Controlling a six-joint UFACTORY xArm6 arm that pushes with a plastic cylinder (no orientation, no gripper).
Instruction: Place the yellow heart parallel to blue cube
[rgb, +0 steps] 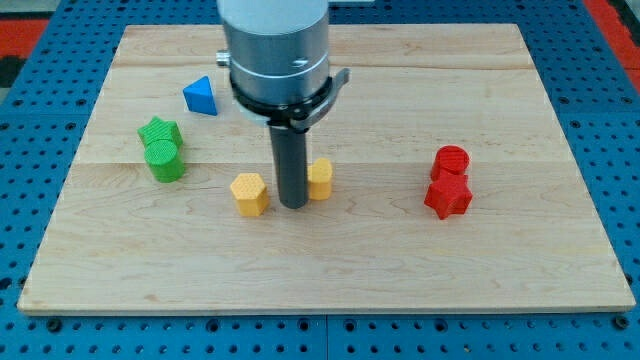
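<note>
My tip (292, 204) stands on the board near its middle, between two yellow blocks. A yellow block (319, 179), partly hidden behind the rod, touches the rod's right side; its shape cannot be made out. Another yellow block (249, 194), roughly hexagonal, sits just left of the tip, a small gap apart. A blue block (201, 96), triangular in look, lies at the upper left of the board. No blue cube shows; the arm's body hides part of the board's top middle.
A green star-like block (158, 132) and a green cylinder (165, 159) touch at the left. A red cylinder (451, 160) and a red star-like block (448, 196) touch at the right. The wooden board (330, 270) lies on a blue pegboard.
</note>
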